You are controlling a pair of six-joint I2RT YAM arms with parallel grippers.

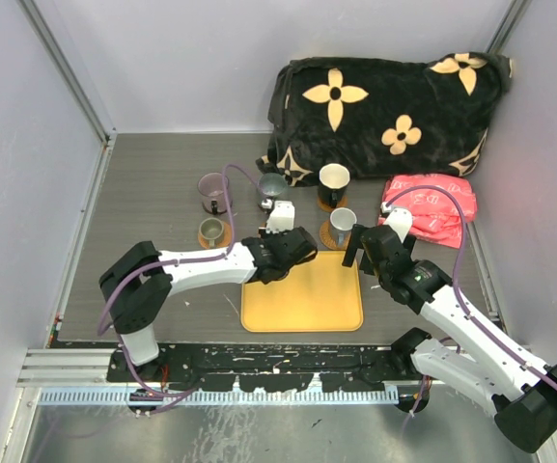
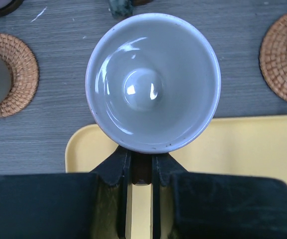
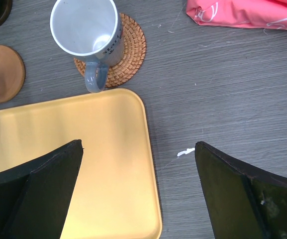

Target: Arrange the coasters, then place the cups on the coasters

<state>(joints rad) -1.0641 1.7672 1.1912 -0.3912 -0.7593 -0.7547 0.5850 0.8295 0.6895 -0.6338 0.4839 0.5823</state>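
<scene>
The tray (image 1: pixel 302 299) lies centre front. Beyond its far right corner a mug (image 3: pixel 86 30) stands on a coaster (image 3: pixel 133 47). Beyond the far left corner a small cup (image 1: pixel 211 229) sits on a second coaster (image 1: pixel 206 242). A held cup (image 2: pixel 153 82) hangs over the tray's far edge. Back right lies a blanket (image 1: pixel 384 106), a bag (image 1: pixel 432 207) before it.

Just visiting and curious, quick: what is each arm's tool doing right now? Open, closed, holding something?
Left tool: closed, holding the brown cup.
Right tool: open, holding nothing.
</scene>
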